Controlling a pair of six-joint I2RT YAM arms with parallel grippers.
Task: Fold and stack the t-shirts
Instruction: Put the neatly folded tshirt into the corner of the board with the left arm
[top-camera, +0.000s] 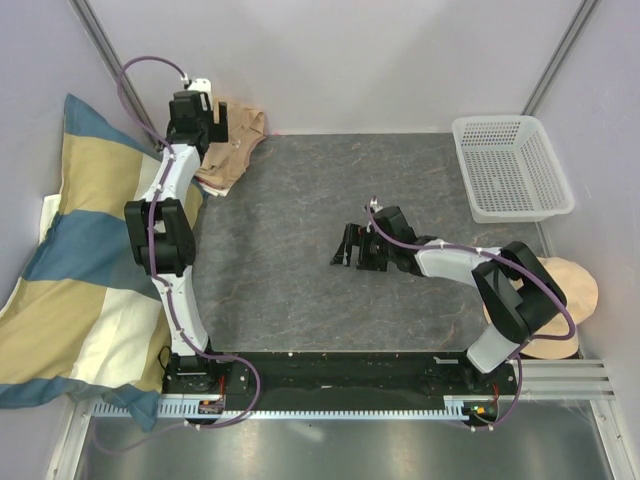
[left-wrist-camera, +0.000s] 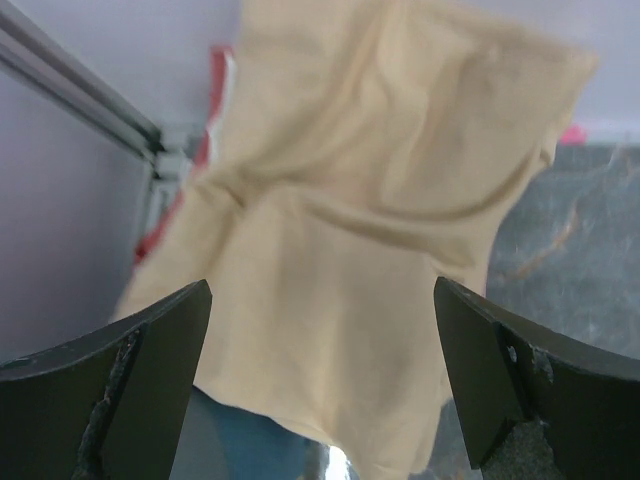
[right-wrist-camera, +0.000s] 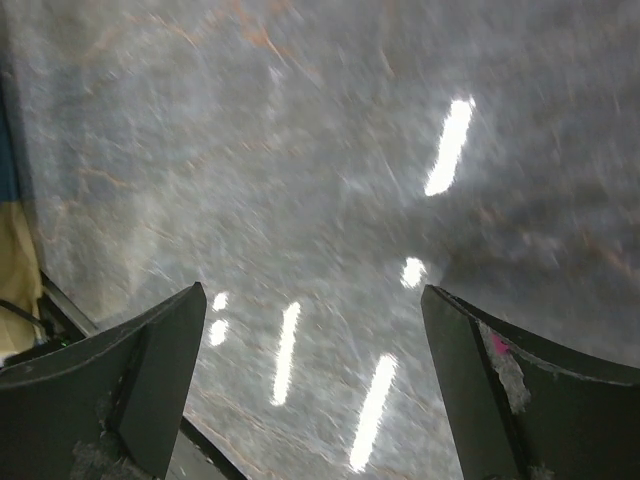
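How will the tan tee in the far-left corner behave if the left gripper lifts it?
Likely floppy: the tan tee lies in soft creases, so it should drape and sag from a single pinch. Probably light, since the cloth looks thin. It is crumpled in a heap, so it may unfold unevenly when raised.

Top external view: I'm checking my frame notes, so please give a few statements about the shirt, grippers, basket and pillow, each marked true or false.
The crumpled tan cloth t-shirt lies at the far left corner of the grey table. True.
The left gripper is shut on that shirt. False: its jaws stand open, nothing gripped.
The white plastic mesh basket holds a folded shirt. False: it is empty.
The right gripper is open over bare table. True.
The blue, yellow and cream striped pillow lies right of the right arm. False: it lies left of the left arm.
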